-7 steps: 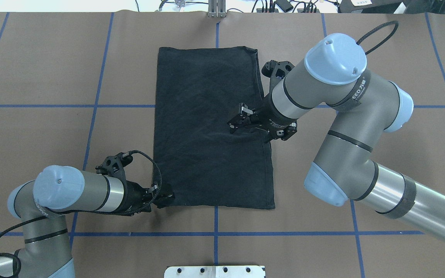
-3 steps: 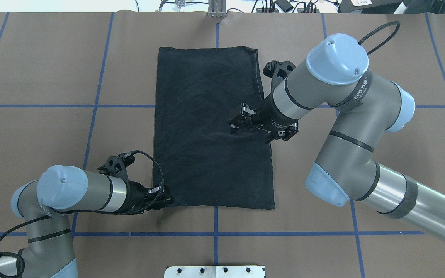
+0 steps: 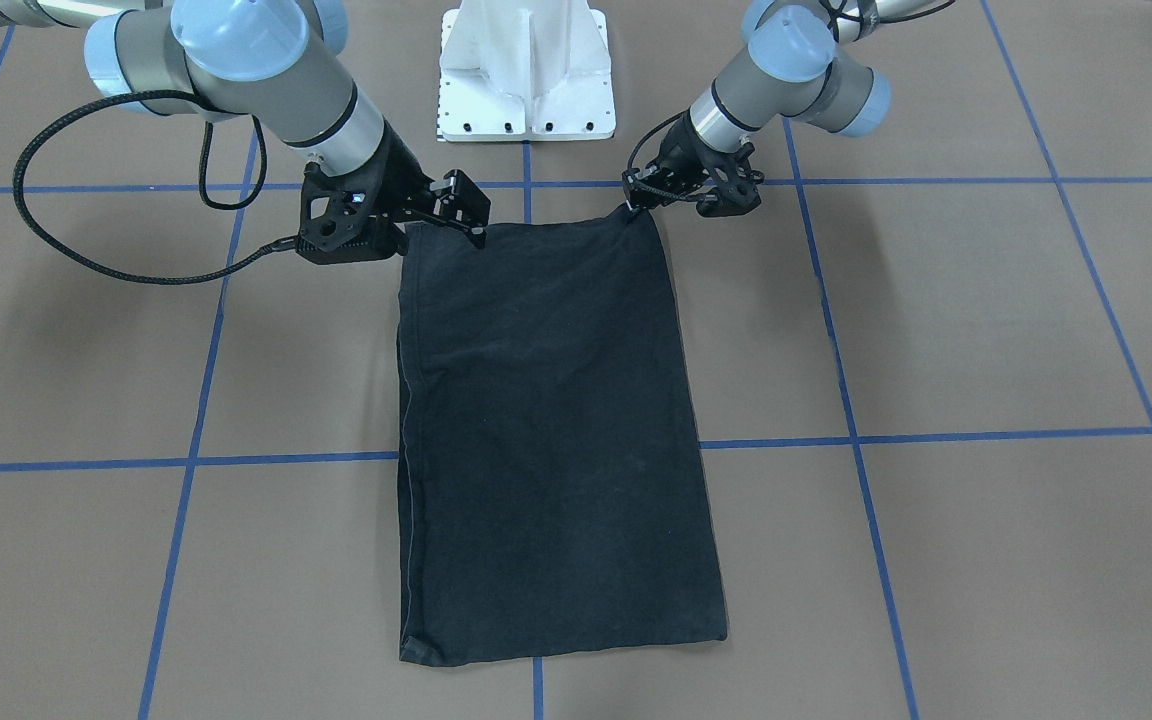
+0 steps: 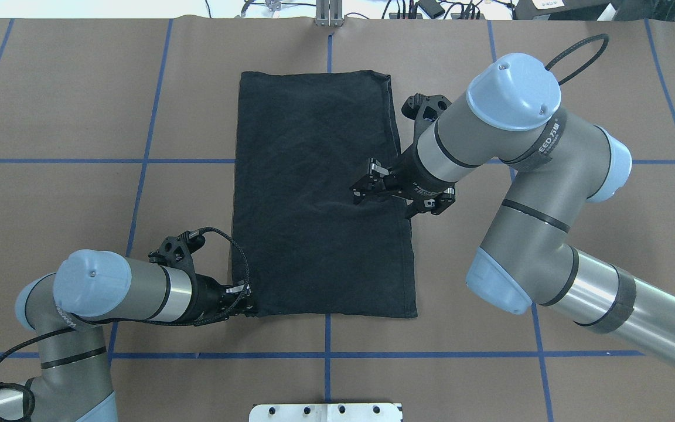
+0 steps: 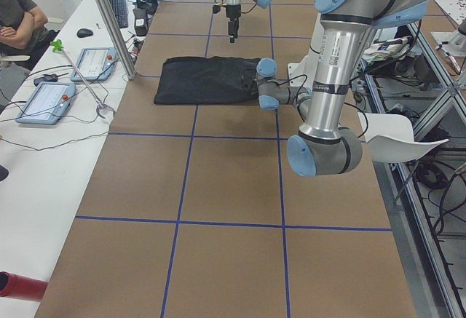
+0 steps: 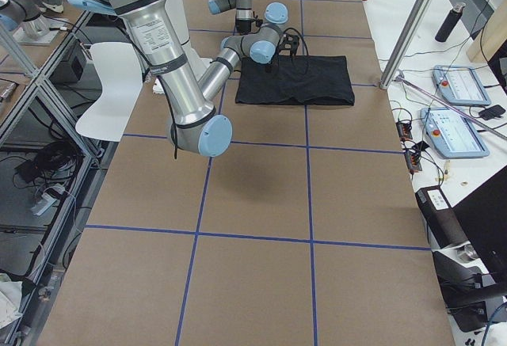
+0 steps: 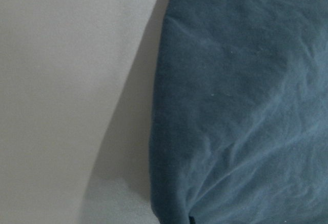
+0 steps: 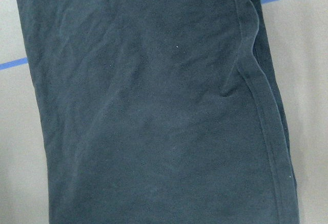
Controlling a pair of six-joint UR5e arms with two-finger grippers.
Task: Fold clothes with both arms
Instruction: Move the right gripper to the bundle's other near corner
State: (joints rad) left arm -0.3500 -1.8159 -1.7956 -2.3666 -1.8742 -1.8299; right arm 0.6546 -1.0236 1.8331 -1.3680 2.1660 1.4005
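**Black shirt in a strip, left jaws closed**

I see the T-shirt (image 4: pixel 314 205) as a plain black rectangle, faintly creased, lying flat mid-table (image 4: pixel 79 117). My right gripper (image 4: pixel 362 189) hangs spread over its right edge. The left gripper (image 4: pixel 251 305) meets the near-left corner, its jaws closed on the cloth.

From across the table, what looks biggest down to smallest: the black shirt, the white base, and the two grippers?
1. black T-shirt
2. white pedestal base
3. right gripper
4. left gripper
The last two are unsure: the right gripper may only look bigger because it is nearer the camera.
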